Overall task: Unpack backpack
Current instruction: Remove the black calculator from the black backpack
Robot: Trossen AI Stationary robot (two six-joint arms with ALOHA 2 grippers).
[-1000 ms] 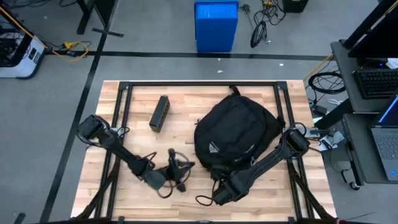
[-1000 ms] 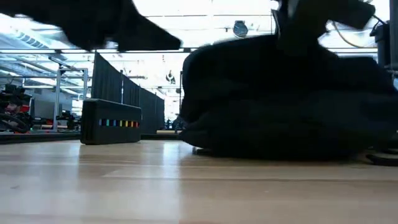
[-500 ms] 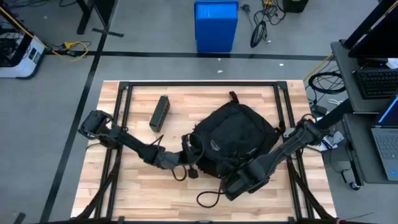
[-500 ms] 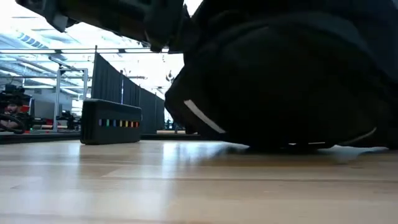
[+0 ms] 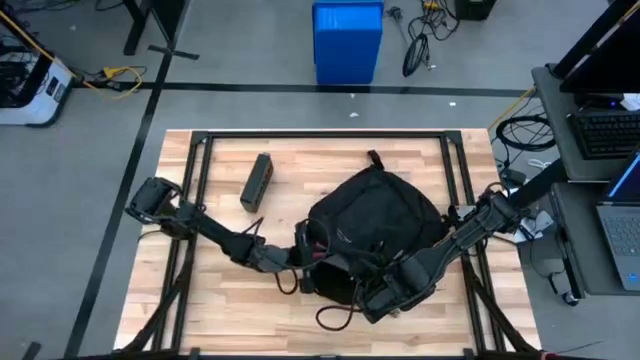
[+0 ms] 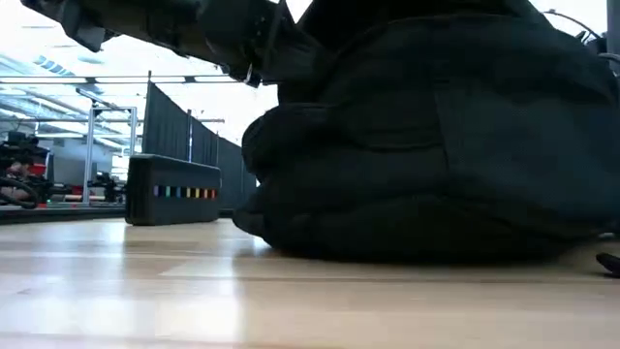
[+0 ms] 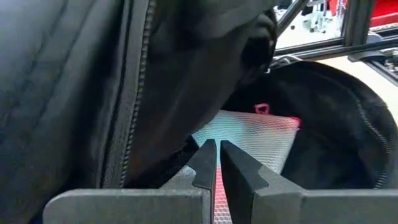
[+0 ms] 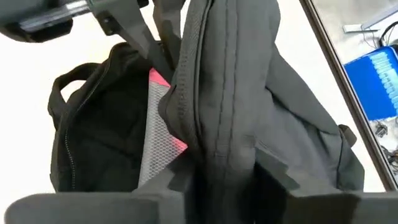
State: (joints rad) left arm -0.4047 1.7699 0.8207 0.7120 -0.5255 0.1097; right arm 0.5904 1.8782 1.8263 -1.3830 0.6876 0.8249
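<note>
Backpack (image 5: 375, 225): large, black, woven fabric, rounded and slumped; sits right of centre on the pale wood-plank surface (image 5: 220, 150). Its zipped mouth gapes toward the near edge, toothed zipper track (image 7: 138, 74) running along the rim. A loose black strap loop (image 5: 335, 318) trails on the planks.

Pouch (image 7: 252, 137): flat, white mesh with pink trim and a small pink pull tab; lies inside the backpack's opening, lower part hidden behind my left fingers.

My left gripper (image 5: 308, 252): at the backpack's left rim, reaching into the mouth; its two dark wedge fingers (image 7: 204, 163) are pressed nearly together, and the pouch's mesh shows in the gap between them.

My right gripper (image 5: 372, 295): at the near rim, clenched on a thick fold of the backpack's fabric (image 8: 227, 112), which hides the fingertips.

Slim dark rectangular box (image 5: 257, 182): lies apart, toward the far left; a row of coloured marks shows on its side in the low view.
</note>
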